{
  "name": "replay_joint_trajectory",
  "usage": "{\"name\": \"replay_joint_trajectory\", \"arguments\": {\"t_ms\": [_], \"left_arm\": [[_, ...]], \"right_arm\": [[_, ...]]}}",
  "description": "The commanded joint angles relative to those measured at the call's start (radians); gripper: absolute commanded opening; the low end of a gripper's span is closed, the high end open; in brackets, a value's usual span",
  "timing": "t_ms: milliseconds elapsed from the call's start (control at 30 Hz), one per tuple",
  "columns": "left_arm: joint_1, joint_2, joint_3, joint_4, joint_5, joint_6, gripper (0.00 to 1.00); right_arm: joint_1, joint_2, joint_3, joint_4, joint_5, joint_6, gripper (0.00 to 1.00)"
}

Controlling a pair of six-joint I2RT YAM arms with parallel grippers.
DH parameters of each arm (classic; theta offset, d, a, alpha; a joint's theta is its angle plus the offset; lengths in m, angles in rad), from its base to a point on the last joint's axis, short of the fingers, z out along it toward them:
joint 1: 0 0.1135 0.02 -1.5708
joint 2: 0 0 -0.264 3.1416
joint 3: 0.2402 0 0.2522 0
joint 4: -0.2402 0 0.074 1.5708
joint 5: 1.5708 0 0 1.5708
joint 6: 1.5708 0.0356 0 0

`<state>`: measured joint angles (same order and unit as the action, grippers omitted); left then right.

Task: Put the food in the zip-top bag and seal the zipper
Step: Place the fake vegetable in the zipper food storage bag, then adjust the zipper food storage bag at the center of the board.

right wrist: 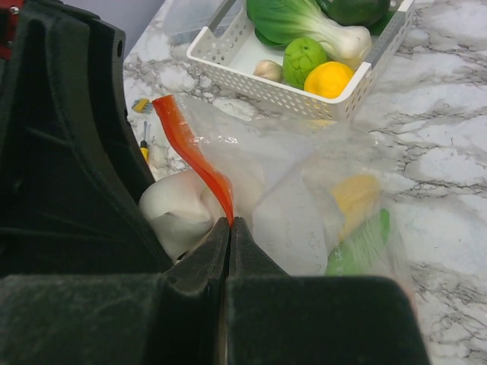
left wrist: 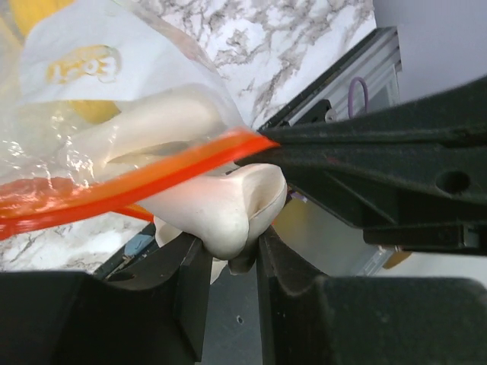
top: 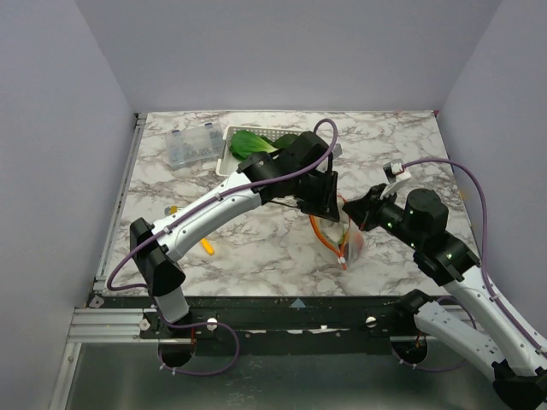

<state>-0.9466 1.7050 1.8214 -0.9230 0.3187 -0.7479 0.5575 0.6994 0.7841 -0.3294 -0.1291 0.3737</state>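
The left gripper [left wrist: 230, 257] clasps a white toy vegetable [left wrist: 217, 205] at the mouth of the zip-top bag [right wrist: 297, 182]. The right gripper [right wrist: 230, 228] pinches the zipper [right wrist: 186, 148] (yellow food [right wrist: 356, 196] inside).

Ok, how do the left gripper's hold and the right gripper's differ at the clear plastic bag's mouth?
The left gripper clamps a white rounded toy food piece, fingers apart around it; the right gripper pinches the thin red-orange zipper strip, fingers closed together. The left's load is bulky; the right's is a flat edge of the clear plastic bag. Only the right is shut, both meeting at the bag's mouth.
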Motion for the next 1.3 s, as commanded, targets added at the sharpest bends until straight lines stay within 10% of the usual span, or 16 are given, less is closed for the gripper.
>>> {"name": "replay_joint_trajectory", "arguments": {"t_ms": [0,467,767,933,1267], "left_arm": [[-0.001,0.029,-0.003,0.095,-0.118,-0.007,0.21],[0.012,-0.182,-0.232,0.234,-0.187,0.069,0.92],[0.031,-0.425,-0.608,0.436,-0.200,-0.016,0.64],[0.030,-0.416,-0.767,0.628,-0.118,-0.105,0.76],[0.031,-0.204,-0.605,0.673,-0.058,-0.091,0.64]], "right_arm": [[0.008,-0.013,-0.004,0.019,-0.002,0.012,0.01],[0.008,-0.029,0.006,-0.003,0.094,0.020,0.01],[0.007,-0.033,0.003,-0.006,0.107,0.020,0.01],[0.008,-0.045,0.000,-0.007,0.124,0.020,0.01],[0.007,-0.051,0.001,-0.017,0.157,0.017,0.01]]}}
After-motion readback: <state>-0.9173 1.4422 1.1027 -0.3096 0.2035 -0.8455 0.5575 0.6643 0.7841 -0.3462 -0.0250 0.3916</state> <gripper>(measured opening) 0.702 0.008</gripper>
